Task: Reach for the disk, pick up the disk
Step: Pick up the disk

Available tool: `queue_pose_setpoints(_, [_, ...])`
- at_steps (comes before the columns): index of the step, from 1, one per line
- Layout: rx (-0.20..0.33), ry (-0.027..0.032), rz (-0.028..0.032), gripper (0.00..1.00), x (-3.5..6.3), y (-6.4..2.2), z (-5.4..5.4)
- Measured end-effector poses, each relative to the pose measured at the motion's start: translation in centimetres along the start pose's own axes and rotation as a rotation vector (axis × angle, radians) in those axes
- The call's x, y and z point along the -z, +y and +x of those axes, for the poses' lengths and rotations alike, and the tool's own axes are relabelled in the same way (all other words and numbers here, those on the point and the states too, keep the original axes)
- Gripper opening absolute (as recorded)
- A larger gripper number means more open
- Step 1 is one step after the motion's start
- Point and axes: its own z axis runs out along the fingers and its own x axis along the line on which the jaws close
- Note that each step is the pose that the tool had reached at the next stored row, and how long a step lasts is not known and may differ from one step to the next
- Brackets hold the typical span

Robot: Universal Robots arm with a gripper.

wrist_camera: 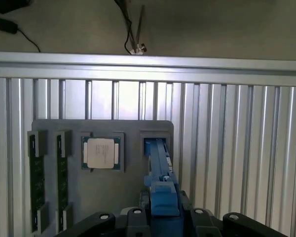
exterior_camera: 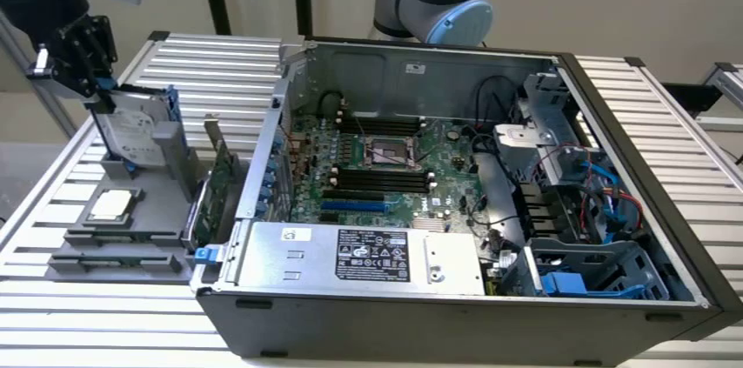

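The disk [exterior_camera: 128,129], a silver-grey drive with a white label in a blue caddy, stands on edge in a slot of the grey holder [exterior_camera: 117,242] at the exterior view's left. My black gripper [exterior_camera: 103,91] comes down from above onto its top edge. In the wrist view the blue caddy edge [wrist_camera: 158,163] runs from the holder's slot up between my fingers [wrist_camera: 138,217], which press against it on both sides. My gripper [wrist_camera: 164,217] is shut on the disk, whose lower end still sits in the slot.
The holder [wrist_camera: 103,197] also carries a square CPU chip [wrist_camera: 100,153] and two memory sticks [wrist_camera: 37,173]. An open computer case [exterior_camera: 465,194] with a silver power supply [exterior_camera: 360,255] lies just beside it on the slatted metal table [exterior_camera: 47,211].
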Motion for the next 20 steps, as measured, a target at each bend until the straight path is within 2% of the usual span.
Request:
queue_pose_setpoints(4, [0.0,-0.0034,-0.0001,0.33,-0.01,0.0,0.0])
queue_pose_setpoints(8, [0.0,-0.004,-0.0021,0.33,-0.06,-0.02,0.0])
queue_pose_setpoints(11, [0.0,-0.0041,-0.0096,0.33,-0.08,-0.04,0.0])
queue_pose_setpoints(14, [0.0,-0.004,-0.0112,0.33,-0.02,-0.04,0.0])
queue_pose_setpoints(20, [0.0,-0.0039,0.0,0.33,1.55,-0.15,0.0])
